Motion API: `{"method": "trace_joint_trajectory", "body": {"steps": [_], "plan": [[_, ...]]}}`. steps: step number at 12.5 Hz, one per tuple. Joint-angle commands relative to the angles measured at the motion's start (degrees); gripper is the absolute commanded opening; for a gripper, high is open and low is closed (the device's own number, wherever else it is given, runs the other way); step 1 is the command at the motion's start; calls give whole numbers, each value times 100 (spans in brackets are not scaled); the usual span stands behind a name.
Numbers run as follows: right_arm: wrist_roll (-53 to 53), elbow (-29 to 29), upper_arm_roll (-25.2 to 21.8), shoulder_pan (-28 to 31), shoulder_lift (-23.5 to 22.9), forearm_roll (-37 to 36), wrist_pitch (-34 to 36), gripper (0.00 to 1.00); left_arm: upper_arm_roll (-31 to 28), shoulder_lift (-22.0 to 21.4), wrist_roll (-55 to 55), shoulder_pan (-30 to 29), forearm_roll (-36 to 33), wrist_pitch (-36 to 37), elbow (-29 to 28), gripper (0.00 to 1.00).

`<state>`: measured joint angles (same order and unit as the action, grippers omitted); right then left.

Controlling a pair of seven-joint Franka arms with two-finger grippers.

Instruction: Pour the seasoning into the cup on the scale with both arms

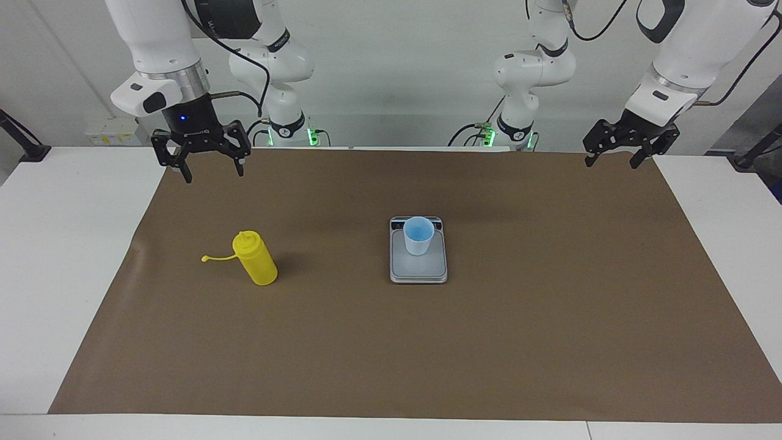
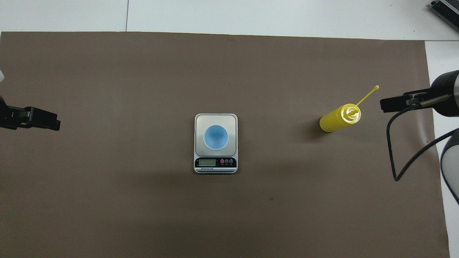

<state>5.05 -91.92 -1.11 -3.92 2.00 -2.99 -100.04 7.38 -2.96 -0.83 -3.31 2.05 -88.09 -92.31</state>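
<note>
The yellow seasoning bottle (image 1: 256, 260) stands upright on the brown mat toward the right arm's end; it also shows in the overhead view (image 2: 339, 118). Its cap (image 1: 205, 259) is off and sticks out on its tether. The light-blue cup (image 1: 418, 235) stands upright on the silver-grey scale (image 1: 418, 272) at mid-table, and both show in the overhead view, cup (image 2: 215, 137) and scale (image 2: 215, 120). The scale's display faces the robots. My right gripper (image 1: 214, 172) hangs open and empty over the mat, apart from the bottle. My left gripper (image 1: 613, 162) hangs open and empty over the mat's edge at the left arm's end.
A brown paper mat (image 1: 550, 342) covers most of the white table (image 1: 73, 244). A black cable (image 2: 394, 157) loops down from the right arm over the mat's edge. A dark device (image 2: 446, 9) sits at the table's corner farthest from the robots.
</note>
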Motion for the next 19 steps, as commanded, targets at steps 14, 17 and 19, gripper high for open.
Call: {"method": "trace_joint_trajectory", "body": {"steps": [14,17,19], "plan": [[-356,694,515,770,-113,157,1575,100,9,-143,22,-55,58,20,-129,100],[-434,640,427,595,-112,360,1514,100,9,-143,22,-55,58,20,-138,100],[-479,500,-10,219,-51,351,1479,100,9,-143,22,-55,58,29,-129,100]]}}
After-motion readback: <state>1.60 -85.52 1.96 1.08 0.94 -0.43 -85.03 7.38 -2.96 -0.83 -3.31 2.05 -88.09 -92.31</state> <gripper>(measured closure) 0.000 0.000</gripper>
